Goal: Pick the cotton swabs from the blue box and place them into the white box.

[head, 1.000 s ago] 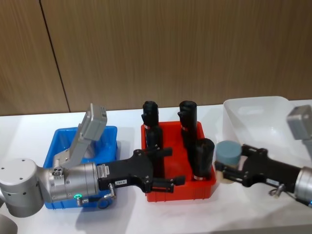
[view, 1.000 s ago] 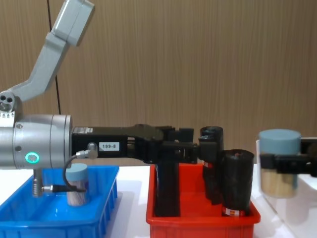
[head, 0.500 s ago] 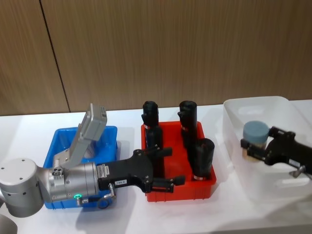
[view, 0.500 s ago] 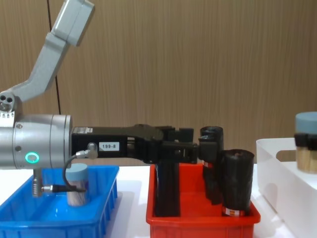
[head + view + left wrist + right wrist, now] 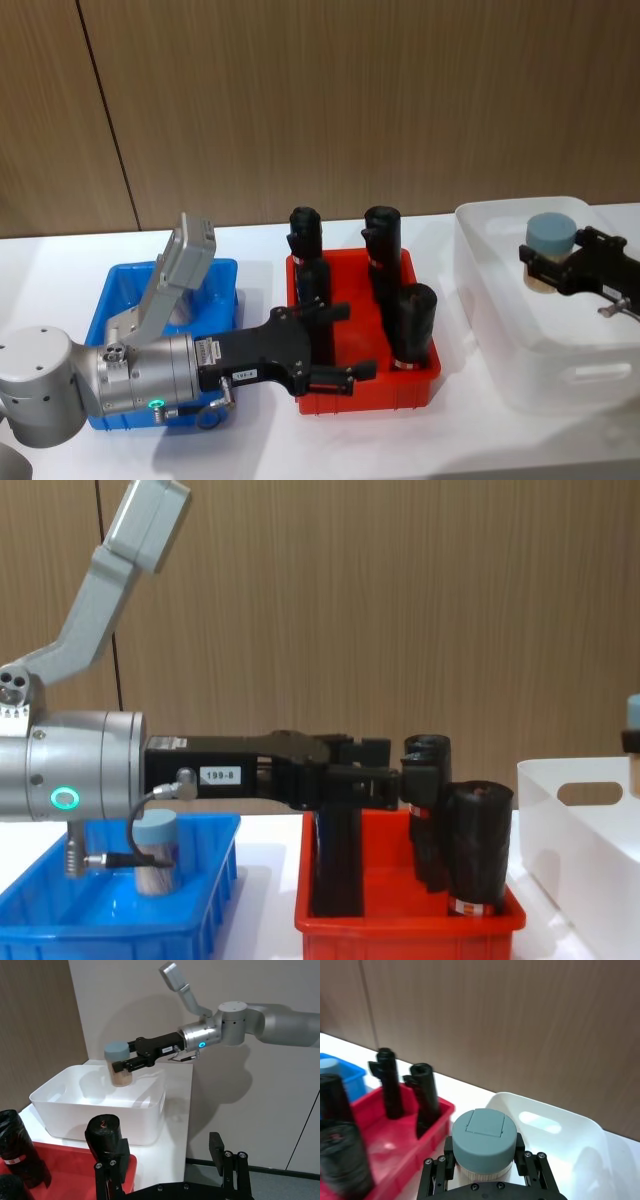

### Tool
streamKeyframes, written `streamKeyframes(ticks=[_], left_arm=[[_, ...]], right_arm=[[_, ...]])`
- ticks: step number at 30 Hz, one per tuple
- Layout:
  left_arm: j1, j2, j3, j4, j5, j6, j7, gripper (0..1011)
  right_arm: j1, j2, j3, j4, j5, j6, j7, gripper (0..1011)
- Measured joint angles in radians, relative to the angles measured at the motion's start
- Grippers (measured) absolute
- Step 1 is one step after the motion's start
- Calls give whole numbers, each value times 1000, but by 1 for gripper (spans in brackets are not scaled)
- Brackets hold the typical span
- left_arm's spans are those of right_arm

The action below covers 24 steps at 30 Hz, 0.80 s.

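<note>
One tub of cotton swabs (image 5: 552,232), clear with a grey-blue lid, hangs above the white box (image 5: 560,345), and my right gripper (image 5: 548,262) is shut on it. The left wrist view shows that tub (image 5: 119,1062) over the white box (image 5: 95,1120). In the right wrist view the tub (image 5: 483,1140) sits between the fingers. A second tub (image 5: 157,852) stands in the blue box (image 5: 120,920), behind my left arm. My left gripper (image 5: 345,343) is open over the front left of the red bin, holding nothing.
The red bin (image 5: 370,400) sits between the blue box (image 5: 130,285) and the white box, with several tall black rolls (image 5: 413,320) standing in it. A wooden wall runs close behind the white table (image 5: 260,440).
My right gripper has carried the tub from beside the red bin rightwards and farther back, to above the white box. The left arm has not moved.
</note>
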Motion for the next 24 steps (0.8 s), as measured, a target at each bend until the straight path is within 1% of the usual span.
streamKeyframes(ticks=[2,4,5,6,7,13,15,24], left_arm=[[0,0,0,0,0,0,0,1004],[0,0,0,0,0,0,0,1004],[0,0,0,0,0,0,0,1004],[0,0,0,0,0,0,0,1004],[0,0,0,0,0,0,0,1004],[0,0,0,0,0,0,0,1004],[0,0,0,0,0,0,0,1004],[0,0,0,0,0,0,0,1004]], right_arm=[[13,-7,-2,20,-8,0,-10,687],[34,-17,-6,51,-19,0,-23,718],[40,-19,-6,60,-22,0,-26,745],[52,-26,-9,79,-28,0,-33,803],[57,-28,-9,88,-30,0,-36,803],[89,-45,-15,140,-45,-4,-57,964],[96,-49,-16,153,-48,-6,-63,1001],[109,-58,-19,174,-53,-12,-75,1001]])
